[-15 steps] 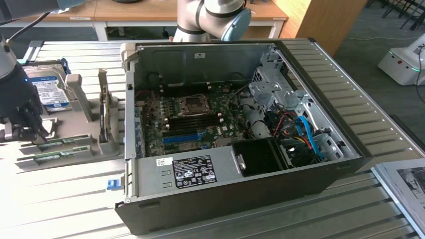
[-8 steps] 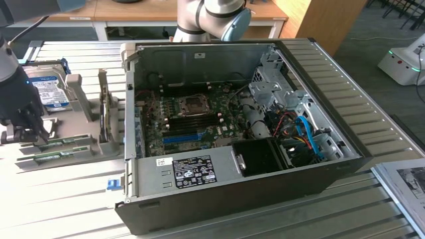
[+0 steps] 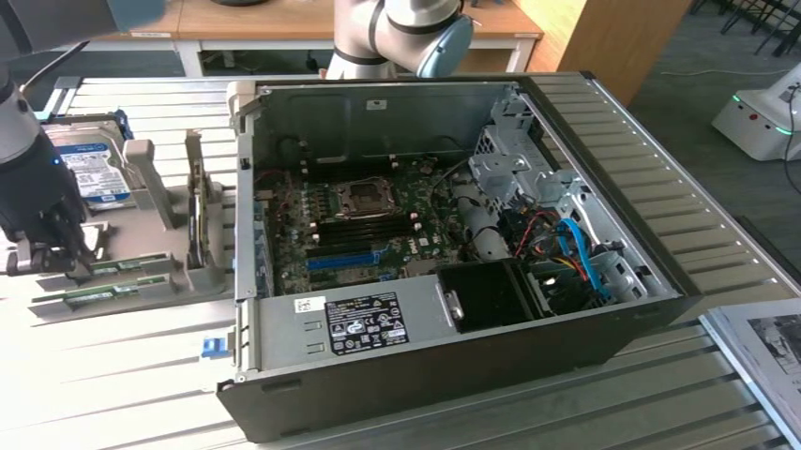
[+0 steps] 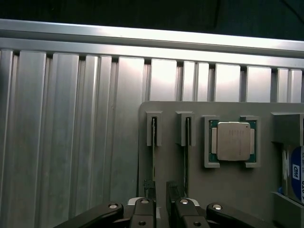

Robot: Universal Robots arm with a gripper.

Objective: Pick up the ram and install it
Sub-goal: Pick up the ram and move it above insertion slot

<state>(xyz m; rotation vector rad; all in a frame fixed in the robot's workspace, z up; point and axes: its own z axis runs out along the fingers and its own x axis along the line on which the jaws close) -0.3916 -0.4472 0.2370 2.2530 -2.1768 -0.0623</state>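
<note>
Claw (image 4: 160,187) is released, jaws apart, hanging low over the gray holder (image 4: 228,190) at the left of the table (image 3: 126,375). Its tips are right by the ram (image 3: 119,267), which stands on edge in its slot, I'd guess so it can be pinched from above. Further right, the open computer (image 3: 551,356) lies on its side with the motherboard (image 3: 375,234) facing up.

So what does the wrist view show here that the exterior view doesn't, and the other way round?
The wrist view adds a processor chip seated in the grey holder, and the open gripper close to the ram stick farther from that chip. The exterior view adds the opened computer case and its motherboard with black and blue slots. Both share the two ram sticks, the hard drive and the slatted metal table.
</note>
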